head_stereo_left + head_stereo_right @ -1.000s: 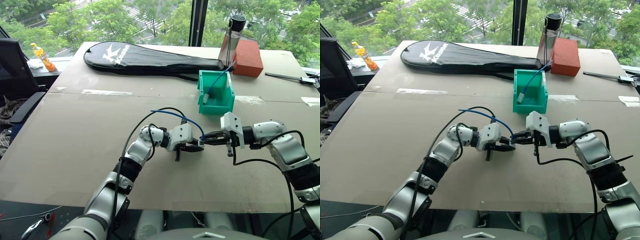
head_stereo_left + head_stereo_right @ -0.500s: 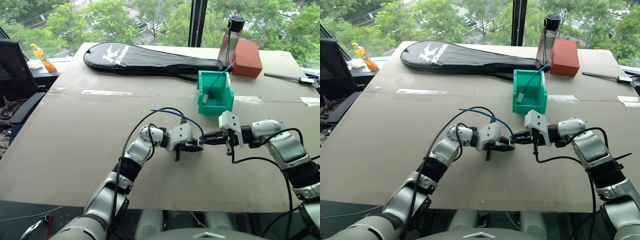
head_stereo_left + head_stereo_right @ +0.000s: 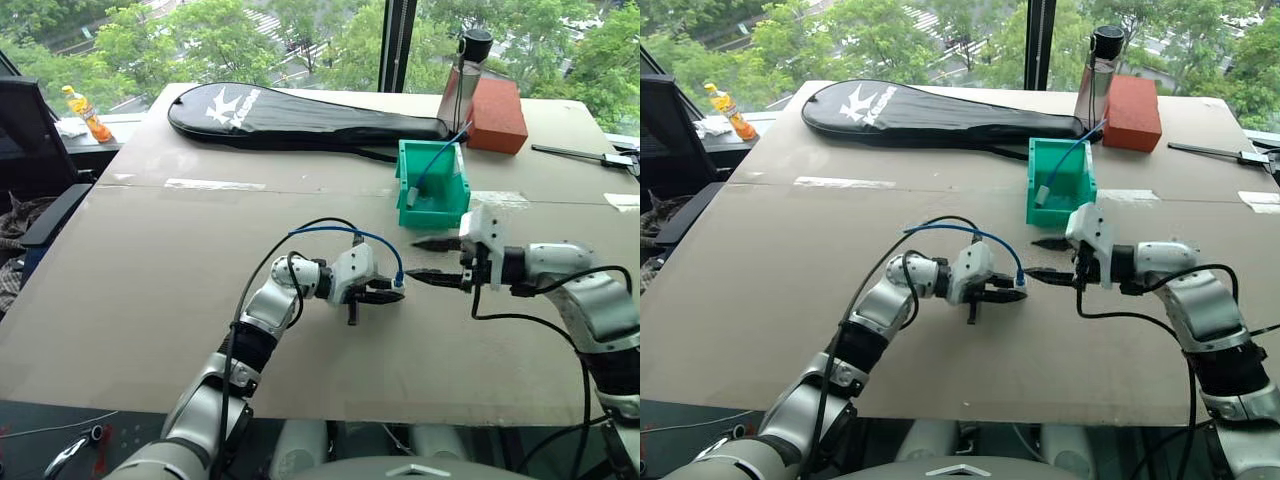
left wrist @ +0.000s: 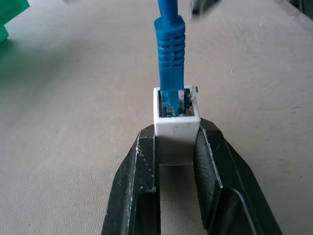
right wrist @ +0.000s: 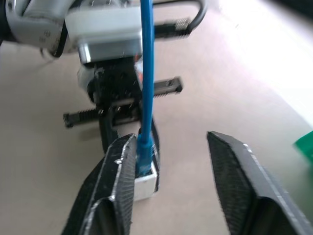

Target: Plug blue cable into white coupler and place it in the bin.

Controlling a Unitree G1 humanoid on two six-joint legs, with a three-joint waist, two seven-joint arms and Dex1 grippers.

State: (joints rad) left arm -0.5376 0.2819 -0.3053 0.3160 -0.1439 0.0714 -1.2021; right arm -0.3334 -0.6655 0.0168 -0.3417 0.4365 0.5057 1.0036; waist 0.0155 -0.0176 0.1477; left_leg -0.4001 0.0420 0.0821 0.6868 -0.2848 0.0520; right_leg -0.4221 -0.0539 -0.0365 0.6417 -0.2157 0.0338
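Cables: 2 blue, one in the bin [image 3: 434, 190], the other blue cable [image 3: 345, 233] plugged into 1 white coupler [image 4: 176, 125] pinched by left gripper [image 3: 384, 291] fingers over tan desk [image 3: 150, 260] by window, far end in view above left wrist; right gripper [image 3: 428, 262] fingers spread, holding nothing.

A long black racket bag [image 3: 300, 117] lies at about 11 o'clock on the table [image 3: 150, 260]. It has a big white "K" sign and a white word, too small to read.
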